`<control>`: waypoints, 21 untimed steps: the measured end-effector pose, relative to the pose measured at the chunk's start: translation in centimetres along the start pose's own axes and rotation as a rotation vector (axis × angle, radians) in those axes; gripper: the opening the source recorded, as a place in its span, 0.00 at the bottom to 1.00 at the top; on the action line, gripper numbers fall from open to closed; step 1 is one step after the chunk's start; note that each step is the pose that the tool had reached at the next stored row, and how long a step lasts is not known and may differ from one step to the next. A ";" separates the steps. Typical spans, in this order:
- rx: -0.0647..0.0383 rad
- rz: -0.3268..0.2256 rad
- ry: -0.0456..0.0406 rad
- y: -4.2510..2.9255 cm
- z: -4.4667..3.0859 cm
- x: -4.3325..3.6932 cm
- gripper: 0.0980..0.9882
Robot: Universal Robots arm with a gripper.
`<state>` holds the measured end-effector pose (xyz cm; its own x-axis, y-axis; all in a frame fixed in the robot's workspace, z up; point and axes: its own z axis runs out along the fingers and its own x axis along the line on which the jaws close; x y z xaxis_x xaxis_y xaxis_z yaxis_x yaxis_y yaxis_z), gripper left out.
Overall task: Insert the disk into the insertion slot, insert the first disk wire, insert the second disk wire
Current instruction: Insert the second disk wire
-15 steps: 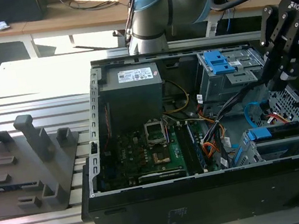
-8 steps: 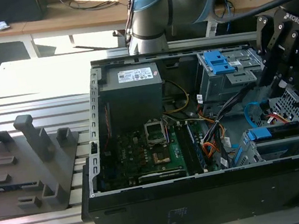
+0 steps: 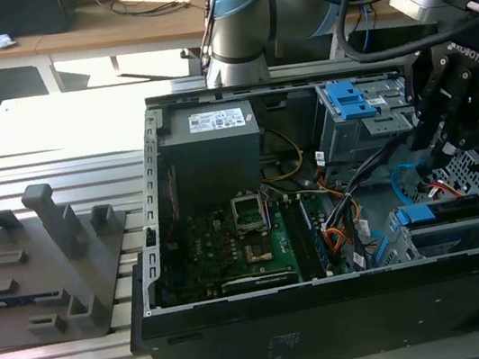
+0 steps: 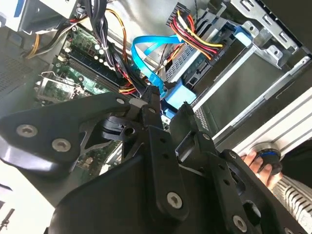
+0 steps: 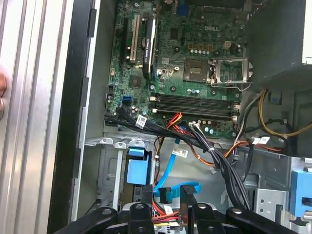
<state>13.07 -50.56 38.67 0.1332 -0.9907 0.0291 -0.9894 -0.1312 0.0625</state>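
The disk (image 3: 445, 211), dark with a bright blue carrier, lies inside the insertion slot (image 3: 470, 168), a silver perforated cage at the exterior view's lower right of the open computer case. Its blue carrier end (image 5: 136, 165) sits beside my fingers. My black gripper (image 3: 444, 156) hangs just above the disk's near end. In both wrist views a flat blue disk wire (image 4: 144, 58) loops down and ends between my fingertips. The gripper (image 4: 169, 100) (image 5: 166, 195) is open. A red and yellow wire bundle (image 4: 195, 36) lies across the disk's end.
The case holds a motherboard (image 3: 239, 234), a grey power supply (image 3: 215, 138) and an upper cage with a blue latch (image 3: 351, 107). Black and orange cables (image 5: 204, 146) cross beside the disk. A grey fixture (image 3: 51, 255) stands outside on the table. A person's hand (image 4: 253, 161) rests by the case edge.
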 end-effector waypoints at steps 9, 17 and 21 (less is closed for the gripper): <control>-0.003 -0.018 0.0259 -0.10 1.94 -0.06 0.30; -0.003 -0.018 0.0304 -0.10 2.06 -0.06 0.21; -0.004 -0.017 0.0329 -0.10 2.06 -0.06 0.07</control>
<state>13.05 -50.57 36.61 0.1524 -0.9865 0.0607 -0.9867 -0.1483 0.0670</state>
